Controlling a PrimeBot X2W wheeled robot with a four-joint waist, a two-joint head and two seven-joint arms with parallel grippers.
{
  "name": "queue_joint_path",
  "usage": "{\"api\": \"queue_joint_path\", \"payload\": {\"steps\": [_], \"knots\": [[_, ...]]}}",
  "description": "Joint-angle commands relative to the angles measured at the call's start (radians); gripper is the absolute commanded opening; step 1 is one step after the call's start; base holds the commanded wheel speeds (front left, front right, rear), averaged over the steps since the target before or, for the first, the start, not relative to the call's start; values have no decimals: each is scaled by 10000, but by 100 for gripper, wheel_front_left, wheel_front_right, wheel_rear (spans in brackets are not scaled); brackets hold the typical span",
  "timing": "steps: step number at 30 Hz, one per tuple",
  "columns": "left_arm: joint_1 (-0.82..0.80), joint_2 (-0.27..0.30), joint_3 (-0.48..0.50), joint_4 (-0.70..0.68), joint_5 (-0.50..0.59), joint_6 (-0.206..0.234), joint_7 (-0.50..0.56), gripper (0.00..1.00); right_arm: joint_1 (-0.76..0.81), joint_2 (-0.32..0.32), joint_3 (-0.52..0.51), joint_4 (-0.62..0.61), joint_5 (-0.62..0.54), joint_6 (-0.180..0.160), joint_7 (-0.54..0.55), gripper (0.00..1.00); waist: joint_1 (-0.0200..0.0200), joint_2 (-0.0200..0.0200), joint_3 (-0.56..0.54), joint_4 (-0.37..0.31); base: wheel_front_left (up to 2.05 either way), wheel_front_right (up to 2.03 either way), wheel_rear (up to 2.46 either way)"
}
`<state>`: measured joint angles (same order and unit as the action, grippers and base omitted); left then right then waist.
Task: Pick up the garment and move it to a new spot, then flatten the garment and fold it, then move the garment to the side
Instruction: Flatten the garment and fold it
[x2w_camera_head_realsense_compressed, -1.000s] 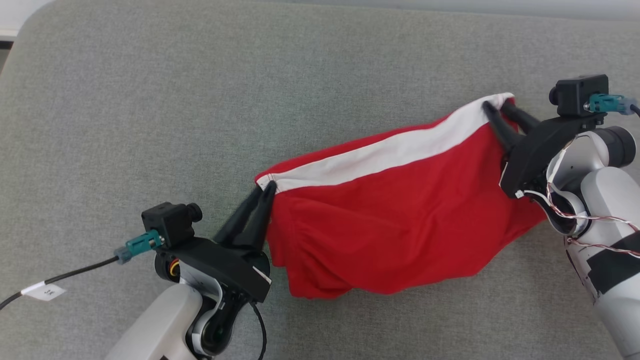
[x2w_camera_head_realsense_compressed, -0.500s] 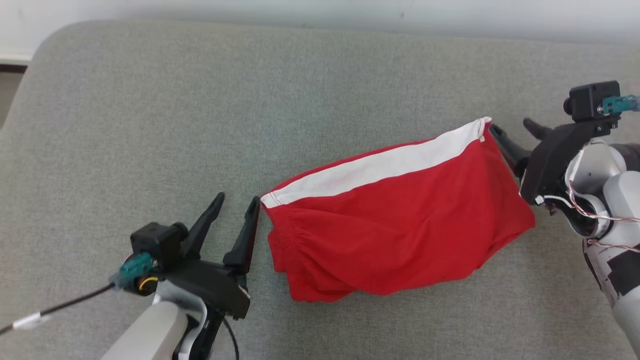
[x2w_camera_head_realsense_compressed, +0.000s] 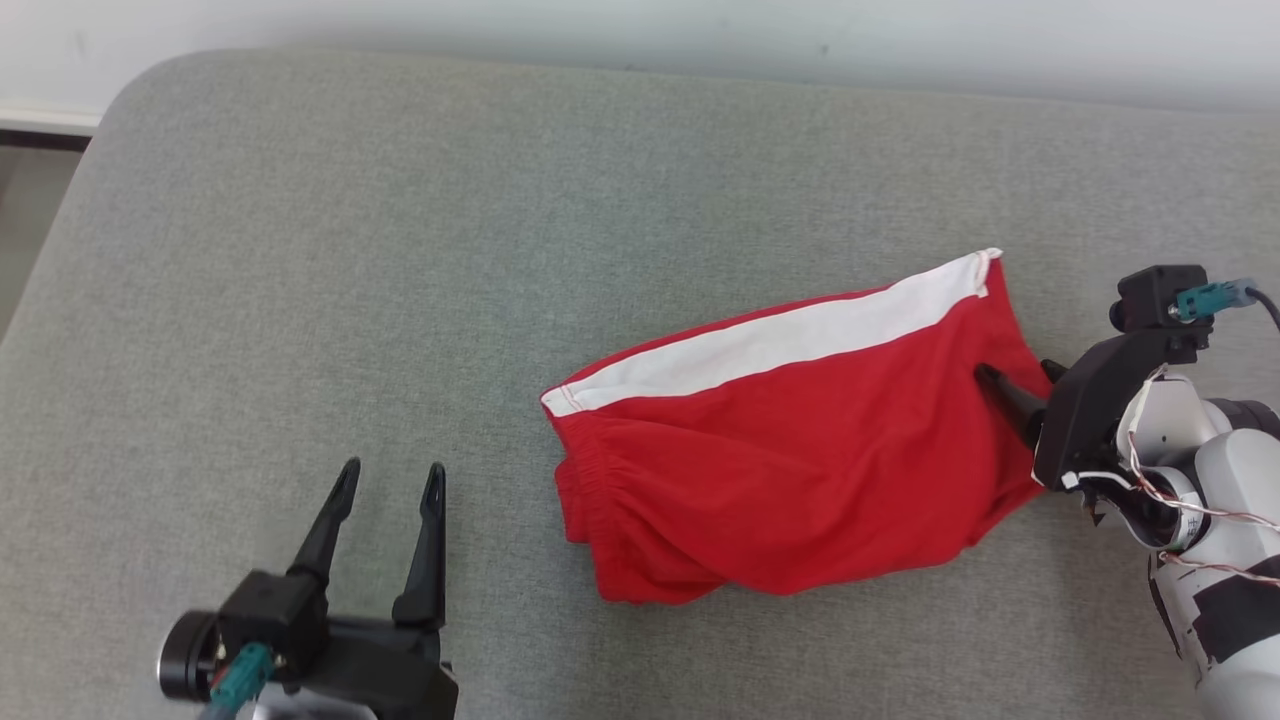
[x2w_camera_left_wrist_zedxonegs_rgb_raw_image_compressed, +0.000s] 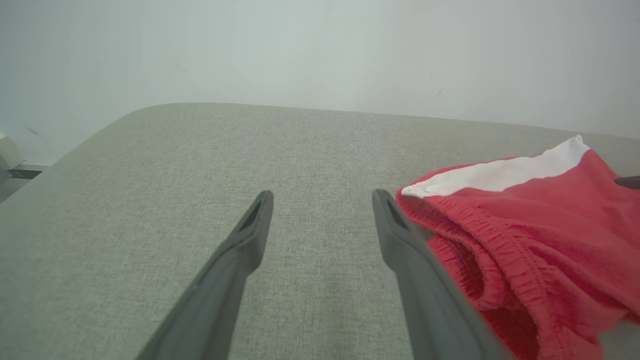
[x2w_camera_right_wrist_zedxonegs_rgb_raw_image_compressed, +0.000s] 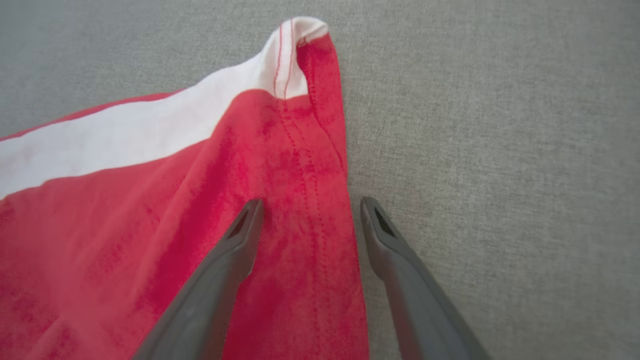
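- Left hand (x2w_camera_head_realsense_compressed: 392, 468) sits at the near left, fingers spread wide with nothing between them, over bare tabletop (x2w_camera_head_realsense_compressed: 400, 250) and well apart from the cloth.
- Right hand (x2w_camera_right_wrist_zedxonegs_rgb_raw_image_compressed: 311, 201) is just as wide open and just as empty. On its wrist view one finger hangs over red cloth and the other over bare covering, straddling the right-hand side seam. I can't tell whether either tip touches.
- The garment (x2w_camera_head_realsense_compressed: 800, 470), red shorts with a white band (x2w_camera_head_realsense_compressed: 780, 340), lies right of centre on a slant, with the band along its far edge.
- My read: the shorts are already folded and moving them to the side is the step in hand. The cloth lies folded over in layers.
- The near-left end is rumpled. The gathered elastic edge (x2w_camera_left_wrist_zedxonegs_rgb_raw_image_compressed: 480, 230) is puckered, and cloth is doubled under along the near side.
- Next move, as I judge it: the right hand alone closes on the right end and draws the folded shorts to the right, while the left stays empty and clear.
- The surface is a grey woven covering with a rounded far-left corner. It looks grippy, so I expect the cloth to drag rather than slide.
- Beyond the far edge there's a pale wall (x2w_camera_head_realsense_compressed: 640, 30), with a dark skirting strip (x2w_camera_head_realsense_compressed: 40, 138) at the far left.
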<state>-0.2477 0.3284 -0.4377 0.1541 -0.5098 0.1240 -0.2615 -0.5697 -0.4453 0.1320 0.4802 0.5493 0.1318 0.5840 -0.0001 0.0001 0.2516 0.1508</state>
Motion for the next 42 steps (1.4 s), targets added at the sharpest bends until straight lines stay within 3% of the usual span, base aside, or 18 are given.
{"api": "queue_joint_path", "payload": {"steps": [1, 9, 16, 18, 19, 20, 31, 35, 42], "knots": [[317, -138, 203, -73, 193, 22, -39, 100, 130, 138, -92, -53, -205, -27, 111, 100, 1, -1, 129, 119, 0, 0, 0], [1126, -784, 865, -41, 845, -363, -41, 100, 692, 671, -539, -101, -1040, -25, 733, 100, 1, -1, 319, 391, 0, 0, 0], [1406, -1178, 1297, 96, 1239, -724, -41, 100, 1381, 1190, -535, -315, -1374, 0, 2018, 100, 1, -1, 329, 410, 0, 0, 0], [1429, -1268, 1375, 173, 1319, -849, -41, 100, 1491, 1256, -575, -483, -1455, 0, 2183, 50, 1, -1, 349, 388, 0, 0, 0], [1389, -1337, 1451, 236, 1367, -960, -42, 100, 1520, 1203, -666, -608, -1663, -2, 2178, 6, 1, -1, 387, 379, 0, 0, 0], [1357, -1384, 1488, 262, 1408, -978, -42, 100, 1498, 1193, -741, -661, -1762, -2, 2068, 0, 1, -1, 408, 376, 0, 0, 0], [1336, -1733, 1879, 540, 1777, -1401, -42, 100, 1406, 1119, -2372, -1190, -3048, -37, 1053, 0, 1, -1, 202, 217, 0, 0, 0], [1434, -1817, 2000, 580, 1887, -1495, -42, 100, 1821, 1209, -3538, -1770, -3634, -30, 951, 0, 1, -1, 26, 108, 0, 0, 0], [1532, -1930, 2149, 662, 1964, -1630, -42, 100, 2722, 1301, -4699, -2966, -4047, -28, 1015, 0, 1, -1, -169, -89, 0, 0, 0]]}}
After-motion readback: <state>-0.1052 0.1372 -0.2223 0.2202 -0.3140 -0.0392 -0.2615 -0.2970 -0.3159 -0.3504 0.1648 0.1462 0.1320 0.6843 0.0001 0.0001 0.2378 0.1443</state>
